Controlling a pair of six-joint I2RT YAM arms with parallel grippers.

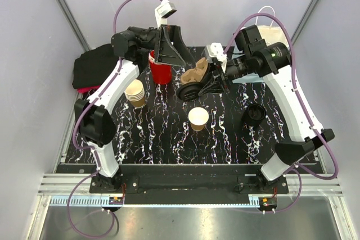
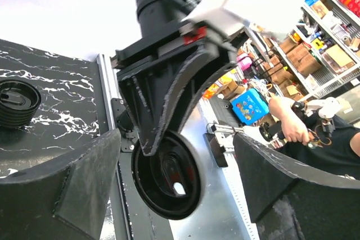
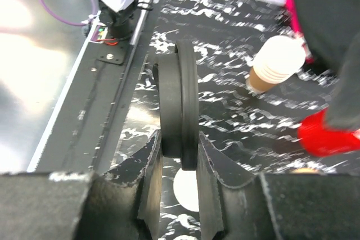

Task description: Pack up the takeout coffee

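Gripping a black lid (image 3: 180, 105) by its edge, the right gripper (image 3: 179, 141) has both jaws shut tight on it. The lid stands on its side like a wheel, so its flat face looks sideways, not down. Just past the lid in the right wrist view is a round white spot. That is the inside of the takeout coffee (image 1: 198, 118). The left gripper (image 1: 167, 49) is up at the back of the table (image 1: 169, 139). Its jaws are wide apart and hold nothing.

The takeout coffee stands near the middle of the table, close to the held lid. It is upright, with its big open mouth facing straight up and its small end on the table. Its long line runs up and down. It has no lid on.

Behind it is the brown cup carrier (image 1: 197, 74). A red cup (image 1: 160, 70) sits just left of that. A stack of paper cups (image 1: 135, 93) is off to the left, and a stack of black lids (image 1: 254, 114) is off to the right.

I think the job has only just begun. One lid is in the jaws, but it is not on the cup, and the cup is not in the carrier. The lid likely has to be turned flat and pushed onto the rim. Then, I guess, the cup goes into the carrier.
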